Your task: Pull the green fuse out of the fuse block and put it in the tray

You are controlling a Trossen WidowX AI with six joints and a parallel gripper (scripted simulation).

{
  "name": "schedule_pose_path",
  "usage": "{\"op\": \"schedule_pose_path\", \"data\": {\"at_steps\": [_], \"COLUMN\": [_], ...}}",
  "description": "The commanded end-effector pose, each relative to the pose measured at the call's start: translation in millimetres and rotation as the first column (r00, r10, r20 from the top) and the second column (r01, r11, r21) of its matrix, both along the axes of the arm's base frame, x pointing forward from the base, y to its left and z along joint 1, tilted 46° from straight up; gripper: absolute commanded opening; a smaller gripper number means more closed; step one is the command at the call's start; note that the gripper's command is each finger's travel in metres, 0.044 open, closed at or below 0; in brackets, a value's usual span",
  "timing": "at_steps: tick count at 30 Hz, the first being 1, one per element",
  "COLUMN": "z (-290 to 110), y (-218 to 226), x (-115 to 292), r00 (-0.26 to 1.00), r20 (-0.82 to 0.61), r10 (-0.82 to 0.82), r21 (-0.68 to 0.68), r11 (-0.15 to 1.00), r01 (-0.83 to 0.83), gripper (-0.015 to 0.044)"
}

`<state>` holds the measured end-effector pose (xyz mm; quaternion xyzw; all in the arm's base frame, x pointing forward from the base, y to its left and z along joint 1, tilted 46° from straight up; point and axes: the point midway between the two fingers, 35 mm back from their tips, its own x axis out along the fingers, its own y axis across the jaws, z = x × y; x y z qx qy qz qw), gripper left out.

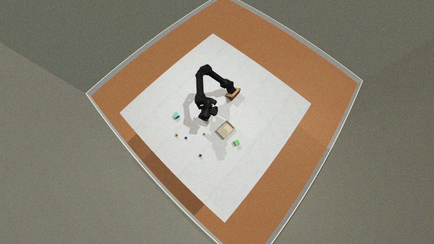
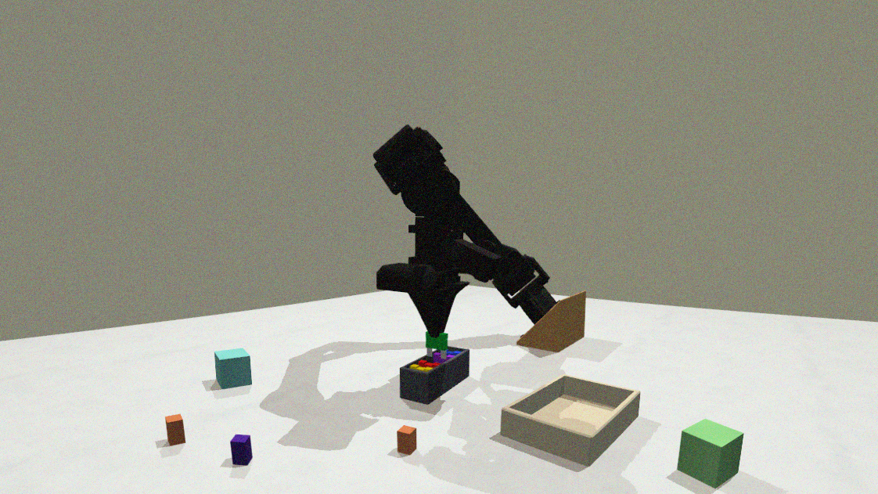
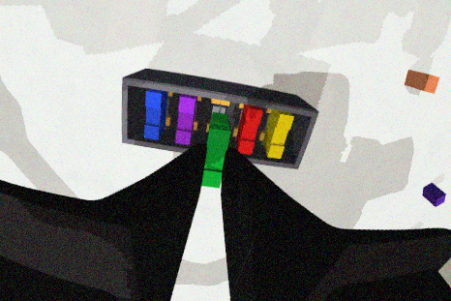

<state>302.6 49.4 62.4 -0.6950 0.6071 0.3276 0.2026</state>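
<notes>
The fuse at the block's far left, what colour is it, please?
Blue, clearest in the wrist view.

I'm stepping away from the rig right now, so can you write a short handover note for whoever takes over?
Gripper: shut on the green fuse, pointing down over the fuse block.
Fuse: lifted above the block in the exterior view, its prongs look just clear of the middle slot. Blue, purple, red and yellow fuses are seated in the block.
Tray: beside the block, nothing in it.
Done: grasp and most of the pull.
Left: finish the straight lift, carry to the tray, release, touching nothing else.
</notes>
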Motion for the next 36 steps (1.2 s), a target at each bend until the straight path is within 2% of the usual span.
{"op": "schedule_pose_path", "data": {"at_steps": [1, 19, 36], "z": [1.6, 16.2, -42.4], "y": [2.6, 18.7, 89.5], "x": [0.8, -0.1, 11.0], "r00": [1.0, 1.0, 1.0], "r20": [0.004, 0.003, 0.004], "r10": [-0.004, -0.004, -0.001], "r21": [0.006, 0.006, 0.021], "r11": [1.0, 1.0, 1.0], "r01": [0.004, 0.004, 0.001], "gripper": [0.0, 0.0, 0.0]}}
